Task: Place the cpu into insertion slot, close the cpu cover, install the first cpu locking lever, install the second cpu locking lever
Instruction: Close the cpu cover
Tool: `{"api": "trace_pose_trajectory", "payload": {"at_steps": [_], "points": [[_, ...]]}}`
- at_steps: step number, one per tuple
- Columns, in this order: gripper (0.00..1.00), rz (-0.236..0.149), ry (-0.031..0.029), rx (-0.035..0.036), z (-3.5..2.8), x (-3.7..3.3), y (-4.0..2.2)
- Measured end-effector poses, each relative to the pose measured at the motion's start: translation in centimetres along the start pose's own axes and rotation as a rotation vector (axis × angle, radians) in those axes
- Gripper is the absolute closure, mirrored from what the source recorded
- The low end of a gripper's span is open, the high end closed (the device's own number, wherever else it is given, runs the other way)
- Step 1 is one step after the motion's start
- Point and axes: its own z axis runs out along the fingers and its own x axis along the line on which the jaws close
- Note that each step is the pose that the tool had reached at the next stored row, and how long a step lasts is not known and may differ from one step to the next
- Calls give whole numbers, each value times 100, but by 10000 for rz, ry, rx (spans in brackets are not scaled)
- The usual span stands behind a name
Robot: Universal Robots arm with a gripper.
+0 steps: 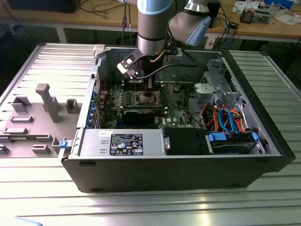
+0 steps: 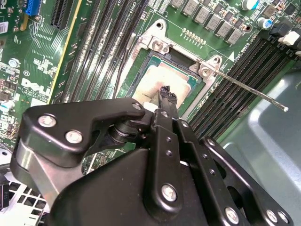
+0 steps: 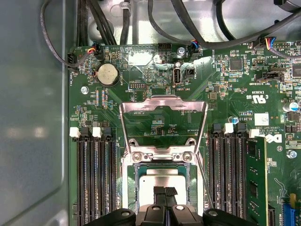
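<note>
Item: black steel computer case [image 1: 141, 174], side panel off, lying on a ribbed aluminium worktop [image 1: 188, 207]. Contents: a green motherboard [image 1: 178, 106]. In the exterior view a grey box-shaped power supply [image 1: 94, 141] sits at 7 o'clock of the socket, a bundle of blue and orange cables [image 1: 225, 117] at 4 o'clock, and a matt grey moulded fixture [image 1: 47, 101] stands at 9 o'clock of the case. The insertion slot [image 3: 133, 183] is a square socket with a dark frame and bright metal brackets. The cpu [image 3: 160, 176], a flat square with a brushed silver-grey top, lies level inside it. The cpu cover [image 3: 162, 101], a thin silver frame with a large square window, is swung open from its hinge on the socket edge farthest from the hand; bare board shows through the window. A thin wire locking lever [image 2: 249, 92] juts free beside the socket. Long black memory slots [image 3: 96, 179] flank the socket on both sides, and a round coin cell [image 3: 107, 74] lies beyond the cover. The hand [image 3: 165, 191], black with riveted linkages, has its fingers pressed together, tips over the chip's top near one edge.
</note>
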Motion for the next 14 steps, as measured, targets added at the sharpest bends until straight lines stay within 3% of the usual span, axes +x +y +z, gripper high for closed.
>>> {"api": "trace_pose_trajectory", "payload": {"at_steps": [9, 14], "points": [[89, 0, -2, 1, -8, -1, 0], [89, 0, -2, 0, -59, 1, 0]]}}
